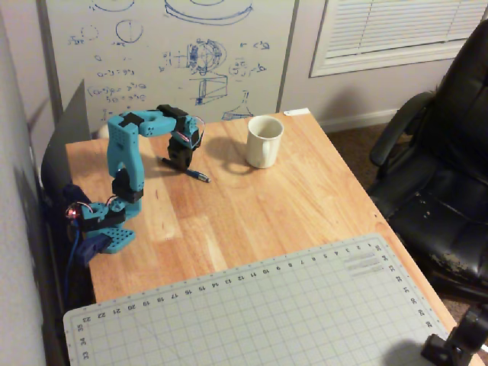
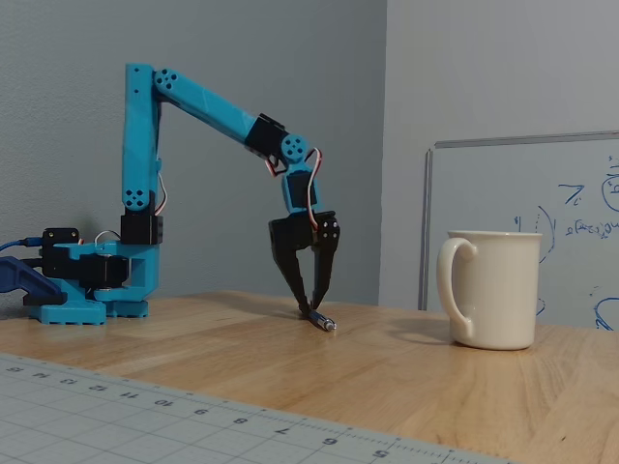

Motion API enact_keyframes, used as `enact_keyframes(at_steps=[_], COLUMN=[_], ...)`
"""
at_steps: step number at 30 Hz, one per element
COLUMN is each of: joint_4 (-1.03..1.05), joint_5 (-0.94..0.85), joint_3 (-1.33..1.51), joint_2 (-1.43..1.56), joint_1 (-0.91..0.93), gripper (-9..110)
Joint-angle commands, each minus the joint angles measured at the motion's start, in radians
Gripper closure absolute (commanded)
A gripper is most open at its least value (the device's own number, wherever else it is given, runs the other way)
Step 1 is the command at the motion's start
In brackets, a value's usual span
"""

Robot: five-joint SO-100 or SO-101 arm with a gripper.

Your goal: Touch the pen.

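My gripper [image 2: 309, 310] tips down, fingers narrowly parted, holding nothing | pen [image 2: 320, 320] lies flat on the table [image 2: 406, 377] right under my tips, seemingly touching, silvery end poking right in the fixed view | overhead: pen [image 1: 194, 172] axis runs far-left to near-right | mug [image 2: 491, 289] well right | whiteboard [image 1: 168, 53] scribbles unreadable; mat [image 1: 267, 313] edge numbered.

A wooden table [image 1: 252, 206] carries the pen [image 1: 192, 172], a white mug [image 1: 264, 142], a cutting mat [image 1: 252, 313] and the arm's base [image 1: 103, 229].
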Motion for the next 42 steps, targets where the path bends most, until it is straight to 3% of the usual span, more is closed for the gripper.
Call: enact_keyframes(at_steps=[1,42], joint_4=[-0.017,-0.017], joint_5=[-0.008,-0.008], joint_3=[-0.078,-0.080], joint_2=[0.023,0.026], joint_1=[-0.012,-0.009], gripper=[101,101])
